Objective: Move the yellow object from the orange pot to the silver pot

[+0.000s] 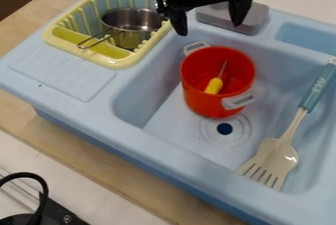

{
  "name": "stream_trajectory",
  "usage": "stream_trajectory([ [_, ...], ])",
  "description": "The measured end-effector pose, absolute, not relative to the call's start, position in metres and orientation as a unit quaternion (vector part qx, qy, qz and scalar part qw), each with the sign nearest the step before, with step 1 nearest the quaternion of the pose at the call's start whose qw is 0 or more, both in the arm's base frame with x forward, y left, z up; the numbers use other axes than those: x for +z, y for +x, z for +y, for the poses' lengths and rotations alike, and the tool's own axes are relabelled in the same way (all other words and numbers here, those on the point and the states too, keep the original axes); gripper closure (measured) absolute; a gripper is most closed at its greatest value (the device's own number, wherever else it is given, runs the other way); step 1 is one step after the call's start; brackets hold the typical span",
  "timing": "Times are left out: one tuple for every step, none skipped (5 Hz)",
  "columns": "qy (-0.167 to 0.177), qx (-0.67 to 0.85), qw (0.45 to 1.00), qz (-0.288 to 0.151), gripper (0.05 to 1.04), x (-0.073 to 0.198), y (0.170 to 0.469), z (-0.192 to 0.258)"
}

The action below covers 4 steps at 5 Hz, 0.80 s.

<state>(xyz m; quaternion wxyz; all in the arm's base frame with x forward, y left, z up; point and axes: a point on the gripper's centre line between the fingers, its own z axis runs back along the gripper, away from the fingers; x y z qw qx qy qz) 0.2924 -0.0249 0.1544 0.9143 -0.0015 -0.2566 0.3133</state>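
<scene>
In the camera view, you are holding the gripper (209,28) at the top edge, its jaws standing wide apart and pointing down. The grey block (252,22) is sitting on the sink's back rim, partly behind the right-hand finger in the picture. Below, you are seeing the orange pot (202,102) standing upright in the basin of the blue toy sink (72,102), its two pale handles sticking out on opposite sides. The yellow object (214,86) is lying tilted inside that pot, its thin shaft leaning up toward the back wall. To the picture's left of the gripper, the silver pot (133,18) is resting inside the yellow dish rack (116,64), its wire handle reaching toward the rack's front. The drain (224,128) is showing just in front of the orange pot. Farther right, the spatula (278,151) is leaning in the basin, teal handle upward, slotted blade down. A black cable (44,189) is curving at your lower left.
</scene>
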Motion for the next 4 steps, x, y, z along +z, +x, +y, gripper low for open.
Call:
stream_trajectory([
  [0.003,0.312,0.918,-0.243,0.085,0.147,0.29,-0.025],
  [0.013,0.291,0.935,-0.2,0.085,0.134,0.286,-0.03],
  [0.015,0.273,0.944,-0.186,0.085,0.129,0.286,-0.029],
  [0.017,0.254,0.953,-0.165,0.085,0.115,0.289,-0.03],
])
